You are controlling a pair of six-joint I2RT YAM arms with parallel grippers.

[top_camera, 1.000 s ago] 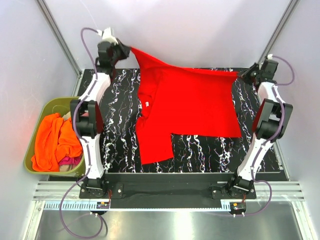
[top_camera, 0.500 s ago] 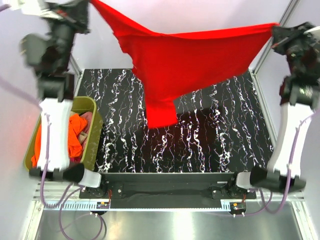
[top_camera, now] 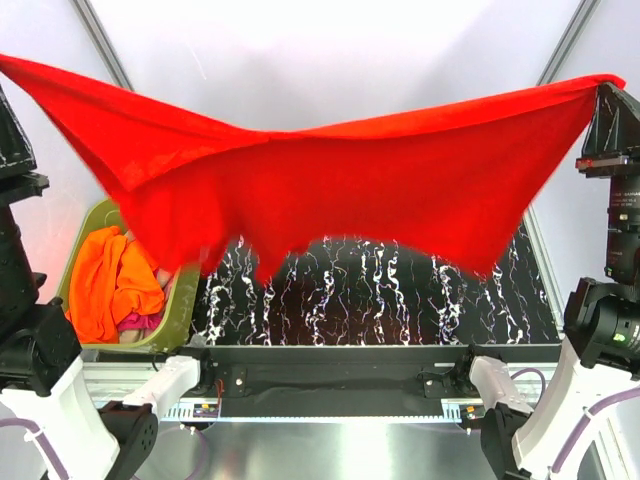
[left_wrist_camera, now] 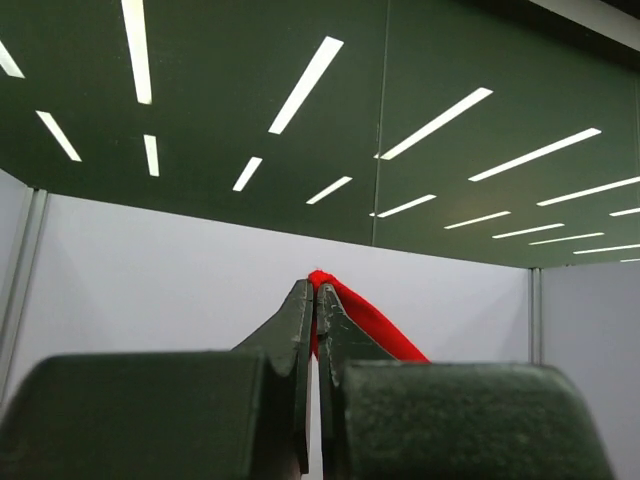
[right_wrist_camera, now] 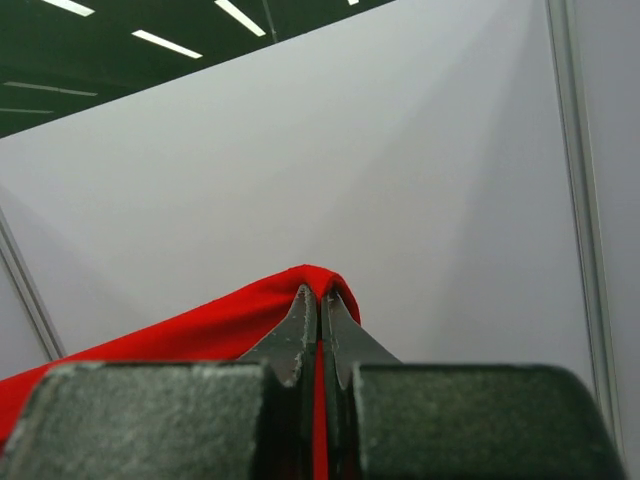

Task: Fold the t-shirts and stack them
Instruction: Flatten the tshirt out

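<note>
Red t-shirt point(top_camera: 340, 190) hangs stretched across the upper frame, its corners pinched tight in the closed left gripper point(left_wrist_camera: 316, 295) and the closed right gripper point(right_wrist_camera: 320, 298). Behind it, at lower left, an orange t-shirt point(top_camera: 110, 285) lies in the green tub point(top_camera: 188, 305).

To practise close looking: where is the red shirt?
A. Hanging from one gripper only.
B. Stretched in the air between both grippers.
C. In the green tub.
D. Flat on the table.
B: the red shirt spreads above the table, pinched by the left gripper and the right gripper.
</note>
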